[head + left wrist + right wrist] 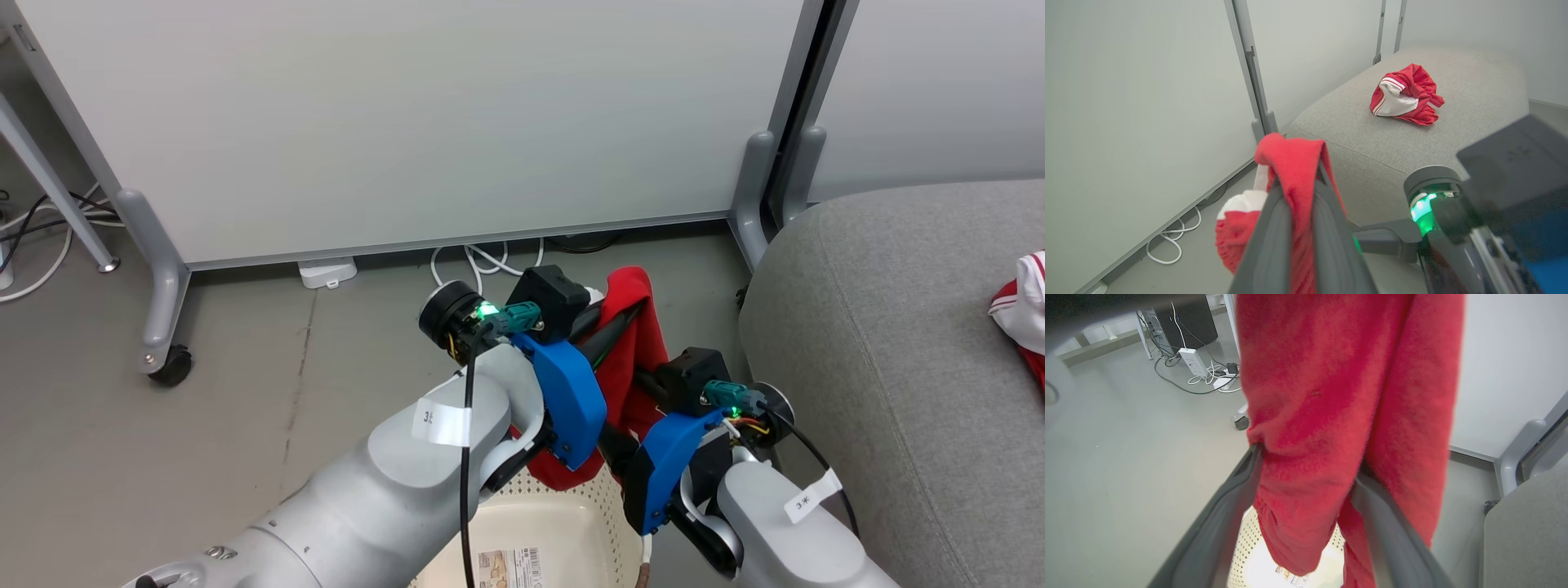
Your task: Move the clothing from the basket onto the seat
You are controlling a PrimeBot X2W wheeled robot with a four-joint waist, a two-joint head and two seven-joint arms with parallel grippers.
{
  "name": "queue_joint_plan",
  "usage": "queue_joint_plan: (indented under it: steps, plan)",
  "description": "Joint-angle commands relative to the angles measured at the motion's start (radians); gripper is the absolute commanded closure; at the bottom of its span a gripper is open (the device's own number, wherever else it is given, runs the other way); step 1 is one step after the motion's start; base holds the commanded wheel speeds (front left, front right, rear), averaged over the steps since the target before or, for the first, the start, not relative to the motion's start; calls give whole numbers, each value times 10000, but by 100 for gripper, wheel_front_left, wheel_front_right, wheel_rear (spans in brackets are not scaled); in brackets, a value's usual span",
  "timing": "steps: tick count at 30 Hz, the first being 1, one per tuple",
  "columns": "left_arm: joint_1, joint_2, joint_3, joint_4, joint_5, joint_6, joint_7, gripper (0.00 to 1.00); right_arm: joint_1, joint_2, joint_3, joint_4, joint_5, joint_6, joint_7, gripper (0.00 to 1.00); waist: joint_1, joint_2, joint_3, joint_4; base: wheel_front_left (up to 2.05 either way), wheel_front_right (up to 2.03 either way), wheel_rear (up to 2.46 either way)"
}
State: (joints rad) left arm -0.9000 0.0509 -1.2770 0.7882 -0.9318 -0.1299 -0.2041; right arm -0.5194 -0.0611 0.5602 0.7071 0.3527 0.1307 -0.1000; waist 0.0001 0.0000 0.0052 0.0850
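Note:
My left gripper point(629, 314) is shut on a red garment point(633, 343) and holds it up above the basket point(563, 506). The cloth drapes over the fingertips point(1274, 196), and a white patch point(1243, 201) shows on its far side. My right gripper point(1306, 461) is open beside it, with the hanging red garment point(1331, 416) between its spread fingers point(1237, 486). The cream perforated basket point(1241, 547) lies below with a label on its floor. A second red and white garment point(1404, 96) lies crumpled on the grey seat point(1372, 139), to the right in the head view point(1020, 306).
A white partition on grey wheeled feet point(167, 327) stands behind the basket, with white cables point(482, 257) on the floor under it. The seat's rounded edge point(784, 327) is just right of my right arm. Grey floor spreads to the left.

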Motion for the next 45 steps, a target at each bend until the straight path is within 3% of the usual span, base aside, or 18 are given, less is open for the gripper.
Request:
queue_joint_plan:
  steps: [1, 14, 15, 16, 17, 43, 44, 45]
  plan:
    - [7, -7, -22, -43, 24, -6, 12, 100, -241, 5, 102, 168, 119, 1, -102, 0, -1, 0, -14, -19, 0, 0, 0]
    - [77, -6, -45, -171, -8, -6, 58, 100, -1232, 112, 1127, 1732, 1287, 1, -934, 0, -1, 0, -85, -64, 0, 0, 0]
    - [78, -6, -46, -187, -13, -6, 69, 100, -1316, 116, 1293, 1819, 1500, 1, -987, 70, -1, 0, -79, -60, 0, 0, 0]
    - [80, -6, -48, -187, -8, -6, 69, 100, -1354, 116, 1374, 1862, 1599, 1, -1023, 96, -1, 0, -77, -60, 0, 0, 0]
    - [86, -6, -49, -183, -8, -6, 74, 100, -1386, 115, 1449, 1898, 1668, 1, -1053, 100, -1, 0, -76, -61, 0, 0, 0]
    - [137, -7, -55, 94, -159, -6, -4, 100, -1740, 116, 2552, 2677, 2834, 1, -1589, 100, -1, 0, -125, -274, 0, 0, 0]
    - [137, -7, -56, 100, -164, -6, -14, 84, -1753, 116, 2575, 2693, 2843, 1, -1597, 100, -1, 0, -121, -281, 0, 0, 0]
    - [139, -7, -56, 104, -167, -6, -21, 47, -1767, 116, 2602, 2714, 2876, 1, -1597, 100, -1, 0, -116, -288, 0, 0, 0]
